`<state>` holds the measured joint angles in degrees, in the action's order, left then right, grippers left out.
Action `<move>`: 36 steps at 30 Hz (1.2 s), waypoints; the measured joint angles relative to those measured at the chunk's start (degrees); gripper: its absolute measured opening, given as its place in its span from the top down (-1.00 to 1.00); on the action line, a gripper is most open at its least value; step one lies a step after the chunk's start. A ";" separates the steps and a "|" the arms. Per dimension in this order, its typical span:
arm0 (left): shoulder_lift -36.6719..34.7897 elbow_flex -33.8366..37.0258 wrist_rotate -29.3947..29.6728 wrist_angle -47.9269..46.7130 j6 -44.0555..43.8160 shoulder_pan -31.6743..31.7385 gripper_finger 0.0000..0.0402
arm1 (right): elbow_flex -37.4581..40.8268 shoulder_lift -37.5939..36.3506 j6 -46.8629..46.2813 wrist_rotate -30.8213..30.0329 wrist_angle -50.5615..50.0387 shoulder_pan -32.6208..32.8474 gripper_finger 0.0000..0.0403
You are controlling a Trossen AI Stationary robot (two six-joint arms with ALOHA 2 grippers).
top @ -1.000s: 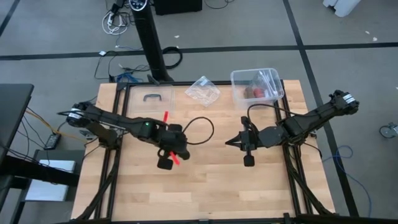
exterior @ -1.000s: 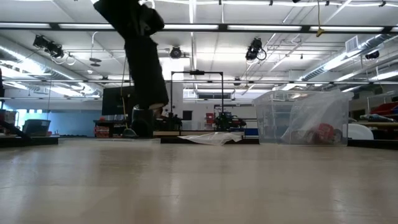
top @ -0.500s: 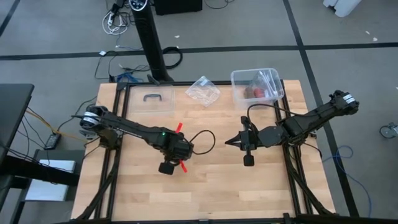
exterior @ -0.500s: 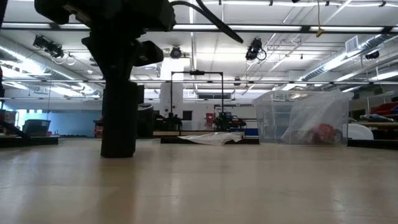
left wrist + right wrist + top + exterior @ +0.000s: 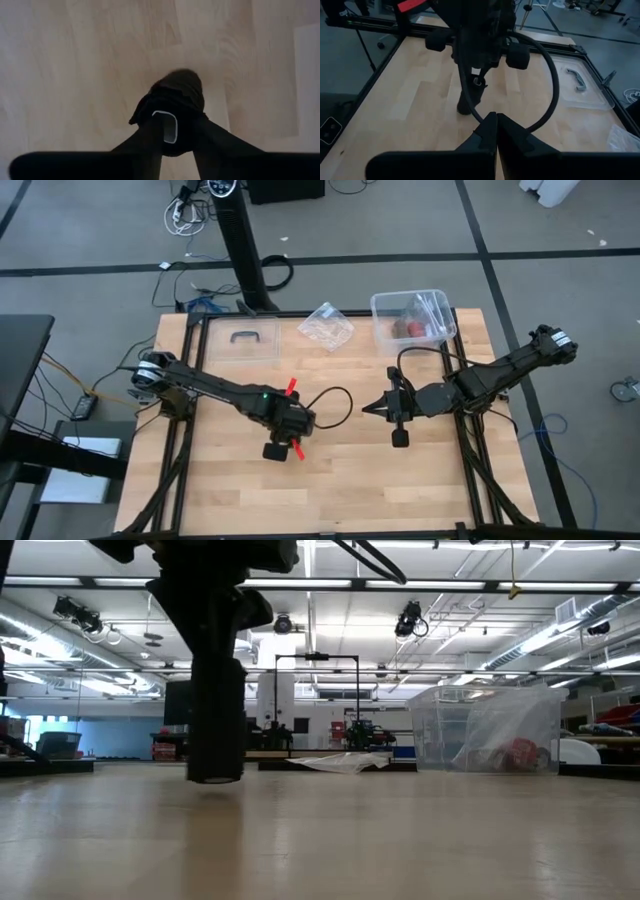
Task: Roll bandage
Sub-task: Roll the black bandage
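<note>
High view: left gripper (image 5: 283, 450), mid-table, grips the bandage (image 5: 175, 95) roll; release should be made only once seated. Right gripper (image 5: 372, 408) is closed, empty.

Bandage (image 5: 175, 100) in left pincer (image 5: 283, 442) mid-table (image 5: 330, 480), right pincer (image 5: 366, 409) beside.

A rolled black bandage (image 5: 176, 95) is hanging upright between the fingers of the left hand (image 5: 172, 127), its lower end sitting just above the pale wooden tabletop (image 5: 75, 75). Matte and dark, it is reading from table level as a stubby vertical cylinder (image 5: 216, 730) near the tabletop's middle.
</note>
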<state>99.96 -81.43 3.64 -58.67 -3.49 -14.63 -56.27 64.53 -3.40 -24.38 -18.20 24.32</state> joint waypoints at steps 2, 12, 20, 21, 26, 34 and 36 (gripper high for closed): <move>0.00 0.00 -0.47 -0.07 -0.21 0.00 0.45 | 0.00 0.00 0.00 0.00 0.03 0.00 0.95; -0.02 -0.04 0.17 -0.05 -1.64 -0.22 0.34 | 0.00 0.00 -0.02 0.00 0.05 0.00 0.95; -0.04 -0.07 1.90 -0.21 -1.28 -0.50 0.35 | 0.00 0.00 0.00 0.02 0.05 0.00 0.95; -0.04 -0.07 2.24 -0.28 -1.17 -0.48 0.35 | 0.00 0.00 0.00 0.02 0.05 0.00 0.95; -0.07 -0.09 6.08 -1.14 0.34 -0.50 0.50 | 0.00 0.00 0.00 0.02 0.07 0.00 0.95; -0.07 -0.09 6.99 -1.18 0.49 -0.48 0.81 | 0.00 0.00 0.02 0.04 0.07 0.00 0.95; -0.09 -0.09 6.97 -1.30 0.56 -0.46 0.82 | 0.00 0.00 0.02 0.04 0.06 0.00 0.95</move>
<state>99.88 -81.52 10.61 -59.98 -2.93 -15.09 -56.27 64.53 -3.38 -24.34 -18.13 24.32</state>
